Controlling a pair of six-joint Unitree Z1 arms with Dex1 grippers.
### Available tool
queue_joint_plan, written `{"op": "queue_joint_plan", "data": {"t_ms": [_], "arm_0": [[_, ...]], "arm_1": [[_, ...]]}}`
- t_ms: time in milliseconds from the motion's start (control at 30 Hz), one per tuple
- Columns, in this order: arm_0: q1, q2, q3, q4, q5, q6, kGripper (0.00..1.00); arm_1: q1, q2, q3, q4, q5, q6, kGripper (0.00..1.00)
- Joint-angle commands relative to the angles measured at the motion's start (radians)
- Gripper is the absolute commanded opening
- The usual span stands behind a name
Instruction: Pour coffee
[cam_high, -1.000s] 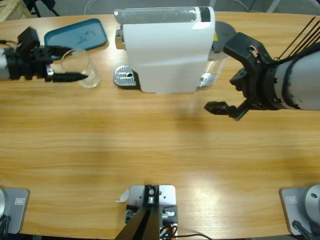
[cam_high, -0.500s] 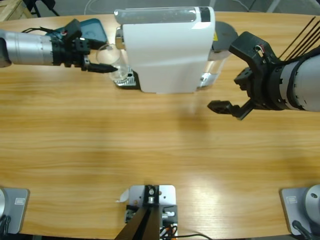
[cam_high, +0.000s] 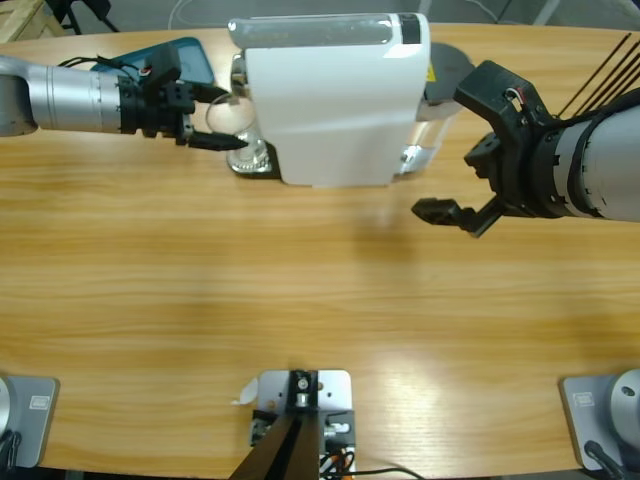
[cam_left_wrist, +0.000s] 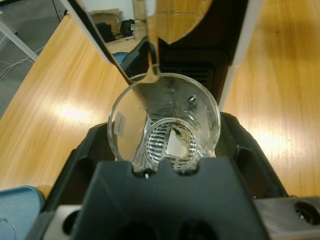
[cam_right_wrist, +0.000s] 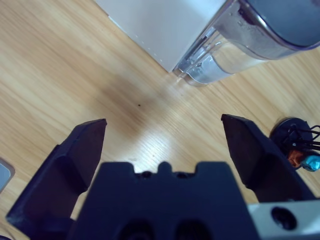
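My left gripper (cam_high: 238, 120) is shut on a clear glass (cam_high: 227, 118), holding it over the drip tray (cam_high: 250, 160) at the left end of the white coffee machine (cam_high: 335, 100). In the left wrist view the glass (cam_left_wrist: 167, 107) sits between the jaws of the left gripper (cam_left_wrist: 165, 135), under the spout (cam_left_wrist: 150, 40). The grille shows through its bottom. Of the coffee (cam_left_wrist: 183, 140) only a faint brown trace shows there. My right gripper (cam_high: 455, 218) hangs open above bare wood, right of the machine, and the right gripper (cam_right_wrist: 162, 125) holds nothing.
A teal tray (cam_high: 190, 55) lies behind the left arm at the table's far edge. The machine's clear water tank (cam_right_wrist: 230, 55) stands just beyond the right gripper. A small black object (cam_right_wrist: 295, 137) lies on the wood to that gripper's right.
The left arm carried the glass rightward from the table's left end to the machine's drip tray. The right gripper barely shifted and stayed open.
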Motion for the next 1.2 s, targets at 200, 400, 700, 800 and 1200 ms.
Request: {"op": "queue_joint_plan", "data": {"t_ms": [200,400,700,800,1200], "arm_0": [[-0.017,0.041,0.01,-0.005,0.005,-0.068,0.909],[-0.016,0.04,0.01,-0.009,0.0,-0.096,0.996],[0.082,-0.24,0.185,-0.015,-0.104,-0.188,0.996],[0.136,-0.358,0.275,-0.002,-0.044,-0.196,0.996],[-0.092,-0.947,0.349,0.527,0.43,-0.651,1.0]], "arm_1": [[0.009,0.008,0.023,-0.007,0.005,0.046,1.0],[0.009,0.004,0.018,-0.003,0.006,0.046,1.0],[0.009,-0.051,-0.003,0.021,0.003,0.043,1.0],[0.009,-0.064,-0.013,0.039,0.002,0.036,1.0],[-0.349,0.106,-0.528,0.19,0.261,-0.066,0.0]]}}
